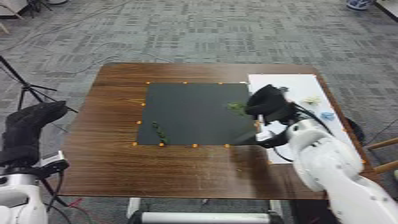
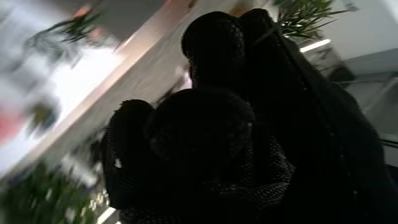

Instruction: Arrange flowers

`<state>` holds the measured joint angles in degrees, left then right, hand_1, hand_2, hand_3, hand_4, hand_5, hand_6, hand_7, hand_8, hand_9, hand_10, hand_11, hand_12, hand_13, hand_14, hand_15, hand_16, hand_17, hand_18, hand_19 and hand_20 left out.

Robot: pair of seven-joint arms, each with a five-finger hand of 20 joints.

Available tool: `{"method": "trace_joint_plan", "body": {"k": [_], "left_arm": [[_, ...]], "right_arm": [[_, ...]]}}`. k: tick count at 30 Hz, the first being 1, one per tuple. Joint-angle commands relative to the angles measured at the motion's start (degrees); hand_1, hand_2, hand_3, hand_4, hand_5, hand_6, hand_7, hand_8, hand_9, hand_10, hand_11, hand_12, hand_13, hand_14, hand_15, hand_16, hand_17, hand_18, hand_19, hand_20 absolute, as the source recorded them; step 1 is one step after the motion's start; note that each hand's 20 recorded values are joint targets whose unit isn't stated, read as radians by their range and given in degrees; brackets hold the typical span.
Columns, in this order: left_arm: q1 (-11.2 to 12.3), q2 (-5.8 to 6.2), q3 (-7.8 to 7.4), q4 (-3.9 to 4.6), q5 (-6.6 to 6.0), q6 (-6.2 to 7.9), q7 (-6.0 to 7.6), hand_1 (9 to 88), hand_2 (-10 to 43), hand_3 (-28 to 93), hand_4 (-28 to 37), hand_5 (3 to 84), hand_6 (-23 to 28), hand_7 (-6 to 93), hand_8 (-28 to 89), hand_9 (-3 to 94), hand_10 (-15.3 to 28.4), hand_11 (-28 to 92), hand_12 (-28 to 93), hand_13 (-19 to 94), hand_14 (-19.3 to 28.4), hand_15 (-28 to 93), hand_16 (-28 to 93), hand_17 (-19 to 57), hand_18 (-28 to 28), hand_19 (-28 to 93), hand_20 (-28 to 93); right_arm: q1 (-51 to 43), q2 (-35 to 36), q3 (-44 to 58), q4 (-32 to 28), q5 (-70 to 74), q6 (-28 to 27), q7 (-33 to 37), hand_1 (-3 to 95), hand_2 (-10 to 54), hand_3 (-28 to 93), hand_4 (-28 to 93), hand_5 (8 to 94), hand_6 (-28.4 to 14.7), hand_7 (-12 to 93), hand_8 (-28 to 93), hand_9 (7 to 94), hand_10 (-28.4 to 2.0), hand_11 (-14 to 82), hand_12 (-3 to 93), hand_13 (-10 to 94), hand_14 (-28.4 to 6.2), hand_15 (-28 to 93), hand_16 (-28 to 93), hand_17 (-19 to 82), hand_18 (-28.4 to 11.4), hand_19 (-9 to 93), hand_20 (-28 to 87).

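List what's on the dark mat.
A green sprig lies on the dark mat, toward its near left corner. More greenery shows beside the right hand; whether it touches the mat is unclear. The hand hides part of the right edge and anything there.

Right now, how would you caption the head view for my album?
A robot's right hand holds a green sprig over a dark mat where another sprig lies.

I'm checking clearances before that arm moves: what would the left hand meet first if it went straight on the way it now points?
I can't say for sure: the left edge of the table is just ahead of the left hand, but the hand's height is unclear, so whether it would meet the edge or pass above can't be told.
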<state>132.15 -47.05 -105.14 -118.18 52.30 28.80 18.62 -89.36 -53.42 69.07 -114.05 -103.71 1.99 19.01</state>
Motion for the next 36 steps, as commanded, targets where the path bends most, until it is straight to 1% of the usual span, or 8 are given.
{"method": "trace_joint_plan", "body": {"k": [1, 9, 23, 25, 26, 29, 33, 36], "left_arm": [[-2.19, -0.1, 2.12, 0.39, 0.31, -0.09, -1.5, 23.8, 4.2, 69, -28.2, 57.7, 1.4, 19.9, -9, 56.3, 14.4, 21, 13, 44, 16.8, 22, 1, 7.2, 13.3, 17, 21], [-3.43, -0.2, 3.88, 0.31, 1.12, -0.77, -2.15, 23.7, 4.1, 69, -28.3, 57.5, 1.5, 19.6, -9, 56.2, 14.4, 21, 13, 44, 17.0, 23, 2, 6.7, 13.5, 18, 21], [-5.14, -0.52, 6.0, 0.62, 1.69, -4.28, -3.8, 24.0, 3.7, 69, -28.3, 57.0, 1.6, 19.5, -9, 55.3, 14.4, 21, 13, 44, 17.2, 24, 2, 6.1, 13.7, 17, 21], [-5.08, -0.6, 5.94, 0.5, 1.7, -4.44, -3.95, 24.1, 3.7, 69, -28.3, 56.8, 1.5, 19.5, -9, 55.1, 14.4, 21, 13, 44, 17.2, 24, 2, 5.9, 13.7, 17, 21], [-5.81, -0.43, 6.31, 0.83, 1.71, -4.79, -4.07, 24.0, 3.6, 69, -28.2, 56.6, 1.5, 19.6, -8, 55.0, 14.3, 21, 13, 44, 17.2, 24, 2, 5.7, 13.8, 17, 21], [-5.82, -0.48, 6.27, 0.85, 1.78, -5.3, -4.25, 24.2, 3.3, 70, -28.1, 56.2, 1.5, 19.8, -8, 54.6, 14.3, 21, 13, 43, 17.2, 24, 2, 5.2, 14.1, 18, 21], [-5.58, -0.57, 6.24, 0.76, 1.93, -5.83, -4.41, 24.4, 2.6, 70, -27.8, 55.9, 1.5, 19.7, -8, 54.4, 14.3, 21, 13, 43, 17.3, 25, 2, 4.6, 14.4, 18, 21], [-5.52, -0.73, 6.18, 0.78, 2.1, -6.32, -4.63, 24.7, 2.1, 70, -27.3, 55.7, 1.4, 19.7, -8, 54.1, 14.3, 21, 13, 43, 17.3, 25, 2, 4.2, 14.6, 19, 22]], "right_arm": [[8.58, -10.44, -10.85, 5.15, -6.31, 0.47, -0.55, 67.4, -9.5, 51, -9, 76.2, -4.0, 25, 17, 92.4, -10.1, 26.2, 33.2, 94, -2.2, 52, 32, 70, -7.1, 93, 38], [12.05, -15.61, -16.01, 12.42, -12.65, -0.8, -0.02, 68.6, -9.5, 48, -8, 76.3, -4.3, 26, 15, 93.1, -9.5, 20.7, 31.4, 94, -2.3, 52, 31, 70, -7.0, 93, 38], [12.53, -20.78, -15.28, 19.86, -14.66, -0.52, 2.44, 68.4, -9.5, 48, -8, 77.2, -4.3, 25, 12, 93.7, -11.3, 14.3, 27.3, 94, -2.4, 52, 30, 70, -7.0, 93, 37], [12.52, -21.4, -14.79, 20.15, -14.35, -0.88, 2.53, 66.6, -9.5, 47, -7, 77.0, -4.3, 24, 12, 93.6, -11.3, 13.8, 27.1, 94, -2.5, 52, 30, 70, -7.1, 93, 37], [12.74, -21.13, -14.9, 20.07, -14.22, -0.7, 2.67, 66.1, -9.5, 46, -7, 76.8, -4.5, 24, 12, 93.4, -11.1, 13.4, 27.2, 94, -2.6, 52, 30, 70, -7.1, 93, 37], [12.88, -21.18, -14.68, 20.06, -14.27, -0.97, 2.33, 64.1, -9.5, 44, -5, 75.8, -4.7, 22, 12, 92.2, -10.4, 12.6, 28.0, 94, -2.7, 51, 30, 70, -7.0, 93, 37], [12.63, -20.93, -14.2, 19.03, -12.99, -1.33, 2.56, 60.0, -9.5, 41, -2, 71.8, -4.4, 17, 12, 89.7, -11.9, 16.5, 24.0, 94, -2.8, 51, 31, 70, -7.0, 93, 37], [12.68, -20.67, -13.9, 18.37, -11.81, -1.35, 2.4, 47.2, -9.5, 50, -6, 66.5, -3.4, 15, -5, 87.2, -13.7, 19.0, 18.9, 94, -3.2, 50, 32, 70, -7.1, 93, 37]]}}
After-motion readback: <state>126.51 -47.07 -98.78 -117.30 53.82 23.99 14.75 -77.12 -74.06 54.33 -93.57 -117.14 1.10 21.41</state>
